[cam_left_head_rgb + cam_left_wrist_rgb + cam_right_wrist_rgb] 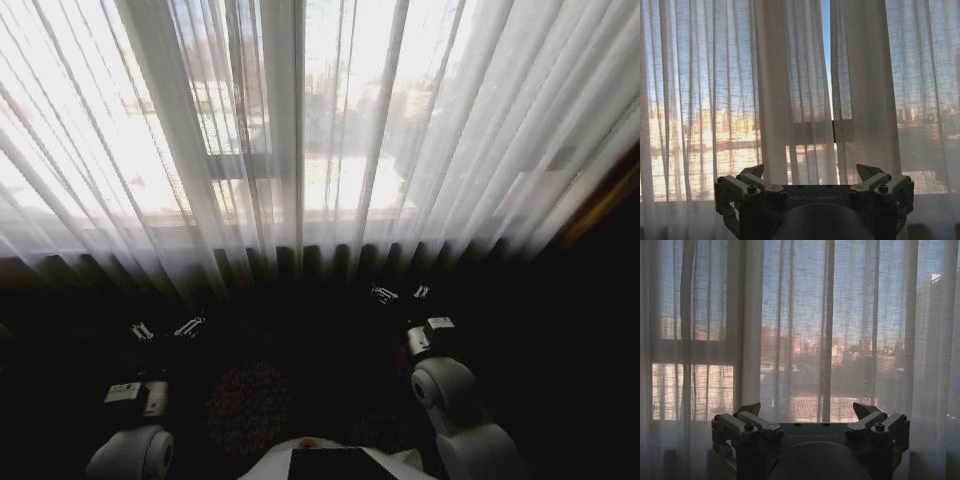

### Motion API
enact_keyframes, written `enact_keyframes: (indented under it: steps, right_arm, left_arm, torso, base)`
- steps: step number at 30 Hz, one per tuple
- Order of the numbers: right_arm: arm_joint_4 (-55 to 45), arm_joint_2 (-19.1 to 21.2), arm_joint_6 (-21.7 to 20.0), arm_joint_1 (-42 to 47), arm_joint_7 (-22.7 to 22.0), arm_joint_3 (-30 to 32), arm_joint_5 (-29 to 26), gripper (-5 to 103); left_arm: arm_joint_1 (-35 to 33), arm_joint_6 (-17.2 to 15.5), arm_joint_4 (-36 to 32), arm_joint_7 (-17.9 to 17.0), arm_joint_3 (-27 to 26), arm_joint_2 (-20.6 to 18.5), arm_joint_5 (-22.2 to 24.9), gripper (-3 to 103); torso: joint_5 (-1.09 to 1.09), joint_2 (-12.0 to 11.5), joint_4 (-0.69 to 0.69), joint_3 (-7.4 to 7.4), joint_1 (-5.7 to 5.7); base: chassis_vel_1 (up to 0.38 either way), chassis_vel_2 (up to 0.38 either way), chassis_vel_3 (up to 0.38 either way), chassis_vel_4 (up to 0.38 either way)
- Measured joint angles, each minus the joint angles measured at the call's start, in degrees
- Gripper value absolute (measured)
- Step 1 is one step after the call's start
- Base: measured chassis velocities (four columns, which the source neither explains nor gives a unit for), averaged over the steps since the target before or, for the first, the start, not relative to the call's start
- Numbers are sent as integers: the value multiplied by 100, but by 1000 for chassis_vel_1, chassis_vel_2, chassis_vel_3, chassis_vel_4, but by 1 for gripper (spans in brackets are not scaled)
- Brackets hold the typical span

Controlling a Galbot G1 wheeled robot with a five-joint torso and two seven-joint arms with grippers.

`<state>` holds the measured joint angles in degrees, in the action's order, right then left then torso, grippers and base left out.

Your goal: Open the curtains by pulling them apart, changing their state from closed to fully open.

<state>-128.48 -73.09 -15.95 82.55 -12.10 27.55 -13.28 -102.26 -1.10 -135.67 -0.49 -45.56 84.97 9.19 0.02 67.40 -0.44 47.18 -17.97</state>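
Curtains (pixel 300 130) are seen hanging nearly closed before the window, while the left gripper (pixel 165 328) and right gripper (pixel 400 293) are held low, jaws spread, grasping nothing.

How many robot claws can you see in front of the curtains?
2. The left gripper is low on the left, and the right gripper is low on the right; both open, short of the curtains.
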Motion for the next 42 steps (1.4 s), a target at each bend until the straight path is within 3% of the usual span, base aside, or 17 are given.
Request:
enact_keyframes:
  steps: [30,42]
  right_arm:
    - [-10,-20,14,8,32,-27,50,100]
    - [60,-21,229,47,92,-25,263,100]
  left_arm:
    - [-18,117,21,9,0,16,-9,100]
    - [-27,167,29,9,11,33,-15,100]
  torso:
    - [-2,-1,0,1,-3]
    - [1,-4,1,3,-8]
  base:
    - [-306,307,311,-318]
    - [-184,171,195,-159]
